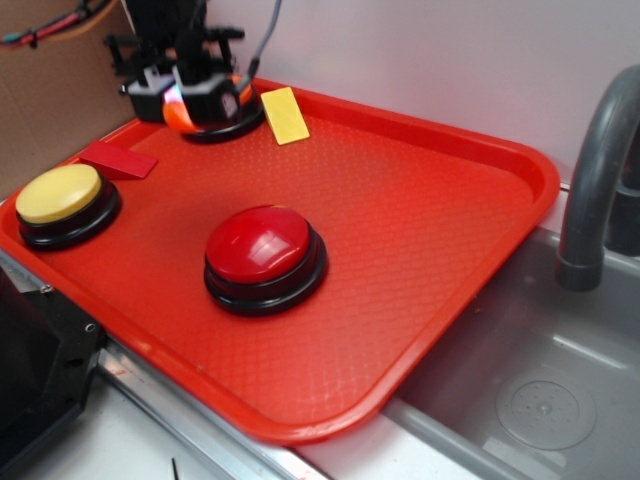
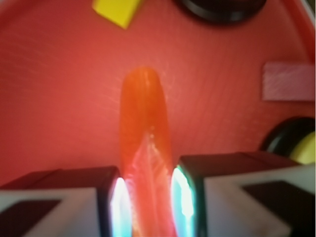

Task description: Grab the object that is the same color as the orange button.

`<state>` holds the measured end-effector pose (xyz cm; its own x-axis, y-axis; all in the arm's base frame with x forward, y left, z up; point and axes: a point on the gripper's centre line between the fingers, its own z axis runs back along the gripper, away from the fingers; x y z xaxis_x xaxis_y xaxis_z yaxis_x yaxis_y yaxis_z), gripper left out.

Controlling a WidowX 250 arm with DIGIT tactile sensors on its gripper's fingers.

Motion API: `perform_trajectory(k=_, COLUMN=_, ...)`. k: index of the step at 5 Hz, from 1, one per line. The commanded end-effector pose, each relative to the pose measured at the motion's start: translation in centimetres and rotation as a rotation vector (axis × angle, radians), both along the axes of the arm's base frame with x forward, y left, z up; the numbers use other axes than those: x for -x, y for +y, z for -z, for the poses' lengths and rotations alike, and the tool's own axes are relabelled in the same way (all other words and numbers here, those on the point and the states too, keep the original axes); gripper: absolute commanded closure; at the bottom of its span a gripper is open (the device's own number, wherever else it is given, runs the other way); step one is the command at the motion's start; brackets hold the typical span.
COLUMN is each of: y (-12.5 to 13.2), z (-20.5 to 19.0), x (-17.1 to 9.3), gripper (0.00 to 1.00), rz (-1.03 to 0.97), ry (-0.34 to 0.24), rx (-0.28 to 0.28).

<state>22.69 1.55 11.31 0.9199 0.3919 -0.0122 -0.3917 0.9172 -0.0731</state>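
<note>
A large red plastic tray [image 1: 420,230] with a textured floor lies beside a grey sink basin [image 1: 540,400] with a dark grey faucet pipe [image 1: 592,180]. At the tray's far corner the black robot gripper [image 1: 197,93] sits low, right in front of the large round orange button on a black base [image 1: 238,115], which it mostly hides in the exterior view; only a sliver of orange and the black rim show there.

In the wrist view the gripper [image 2: 147,202] has its two pads pressed against the sides of the small curved orange plastic piece [image 2: 144,143], which stands between them and reaches forward over the tray floor. The jaws are narrowed to the width of that piece, with no gap visible on either side. The piece is lifted off the tray.

A flat yellow rectangle [image 1: 285,115] lies just beside the orange button, tilted toward the tray's rear rim. A flat dark-red wedge [image 1: 118,160] rests near the left rim, close to a round yellow-topped button on a black base [image 1: 63,203]. A round red-topped button on a black base [image 1: 265,257] stands near the tray's middle, well apart from the gripper.
</note>
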Motion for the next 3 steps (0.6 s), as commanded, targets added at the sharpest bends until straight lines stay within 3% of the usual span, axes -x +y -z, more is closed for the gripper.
perform_trajectory(k=1, y=-1.44, z=-7.09, x=-1.46, gripper=1.00, rz=0.121, ry=-0.117, rx=-0.018)
perform_trajectory(k=2, y=-1.97, z=-6.85, x=-0.94, gripper=1.00, rz=0.174, ry=-0.129, rx=-0.055)
perform_trajectory(k=3, y=-1.22, z=-6.39, x=-0.90, gripper=1.00, rz=0.157, ry=-0.109, rx=-0.050)
